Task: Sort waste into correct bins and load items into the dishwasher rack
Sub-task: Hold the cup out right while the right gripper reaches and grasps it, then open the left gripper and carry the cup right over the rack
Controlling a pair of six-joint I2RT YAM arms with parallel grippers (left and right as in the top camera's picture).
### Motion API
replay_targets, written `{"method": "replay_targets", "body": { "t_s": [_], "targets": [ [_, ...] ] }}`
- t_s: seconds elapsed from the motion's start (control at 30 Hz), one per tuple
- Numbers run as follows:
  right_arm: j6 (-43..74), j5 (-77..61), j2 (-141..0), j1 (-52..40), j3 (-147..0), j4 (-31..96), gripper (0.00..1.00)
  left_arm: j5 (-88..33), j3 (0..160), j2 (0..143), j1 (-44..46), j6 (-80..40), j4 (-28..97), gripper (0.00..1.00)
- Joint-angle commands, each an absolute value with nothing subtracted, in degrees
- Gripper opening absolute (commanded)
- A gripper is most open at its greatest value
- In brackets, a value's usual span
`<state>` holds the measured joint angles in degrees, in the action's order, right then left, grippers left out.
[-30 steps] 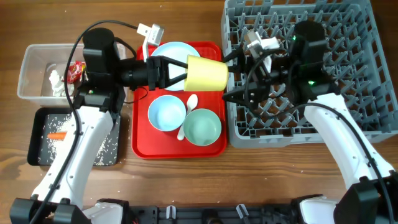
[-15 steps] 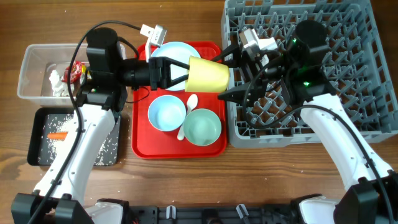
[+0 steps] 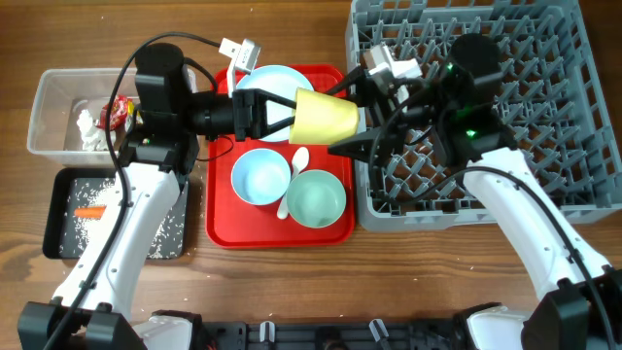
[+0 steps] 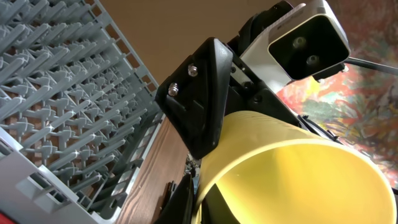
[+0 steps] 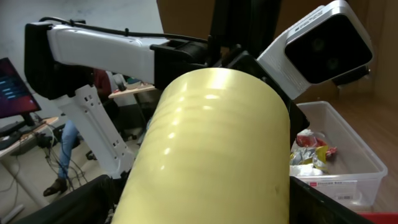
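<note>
The left arm [image 3: 146, 199] and right arm [image 3: 535, 224] both wear white shells low down and black joints higher up, with thin black cables looping alongside. Each wrist carries a white camera box [image 4: 305, 37] with two dark lenses, and one black finger plate [image 4: 202, 99] shows two silver screws

At the frame's left, the tub [image 3: 53, 107] sits above the flat bin [image 3: 50, 222]; the serving tray [image 3: 228, 229] lies centre, the cup [image 3: 323, 117] over its upper right, the rack [image 3: 573, 126] right.
</note>
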<state>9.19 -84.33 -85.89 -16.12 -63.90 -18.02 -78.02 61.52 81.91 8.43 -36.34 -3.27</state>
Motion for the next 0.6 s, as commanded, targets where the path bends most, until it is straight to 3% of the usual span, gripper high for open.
{"method": "replay_targets", "body": {
  "t_s": [0.0,0.27,0.57],
  "targets": [
    [9.65,-79.11,-85.73,-17.19,-64.82,-15.86,0.85,-77.32,62.26,82.67,8.54,-36.29,-3.49,0.04],
    [12.62,-71.79,-85.73,-17.19,-64.82,-14.31,0.73,-77.69,62.26,82.67,8.54,-36.29,-3.49,0.04],
    [15.07,-78.98,-85.71,-17.17,-64.82,-23.33,0.75,-77.76,62.26,82.67,8.51,-36.32,-3.46,0.04]
  ]
}}
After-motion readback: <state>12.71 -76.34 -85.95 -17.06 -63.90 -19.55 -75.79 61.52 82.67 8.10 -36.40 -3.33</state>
